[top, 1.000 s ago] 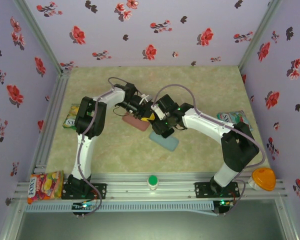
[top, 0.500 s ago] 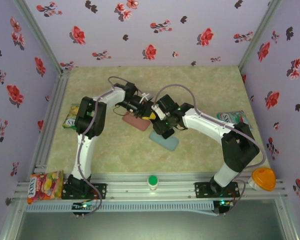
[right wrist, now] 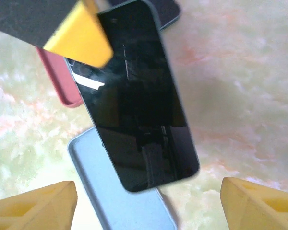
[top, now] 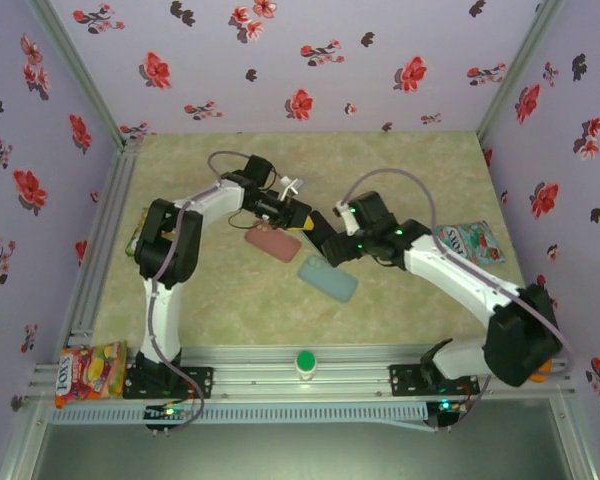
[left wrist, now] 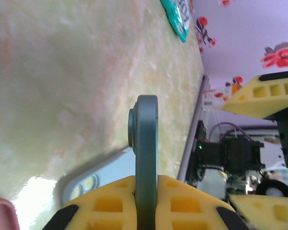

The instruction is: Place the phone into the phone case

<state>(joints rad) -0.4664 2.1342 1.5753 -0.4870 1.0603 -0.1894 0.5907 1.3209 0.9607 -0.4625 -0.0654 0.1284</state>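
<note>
Phone changes hands: left takes hold, right lets go

Handover looks complete. A second ago both hands were bunched together over the middle of the tabletop (top: 230, 300); now the right hand (right wrist: 149, 203) has backed off only slightly and is still close by, its yellow tips spread wide with nothing between them. The left hand (top: 302, 214) has meanwhile closed and is clamped on the phone (right wrist: 139, 100). In the left wrist view the phone stands edge-on between the two yellow pads, pinched across its thickness near one end.

From the right wrist view the phone hangs in the air, screen up and dark, tilted across the frame, with one left finger (right wrist: 79, 36) covering its upper corner. Directly beneath it lie two cases – a light-blue case (top: 328, 278) under the phone's lower end and a pink case (top: 272, 243) just behind and to the left. The two cases sit near each other on the tabletop, apart from the phone.

What this means for the task, as I judge it: the phone is now carried by one hand alone, which frees the right hand to steady a case. The phone is not yet in either case, and the pictures do not say which one is meant. The grip near one end leaves the long free end unsupported, so the phone could pivot as it is pressed in.
</note>
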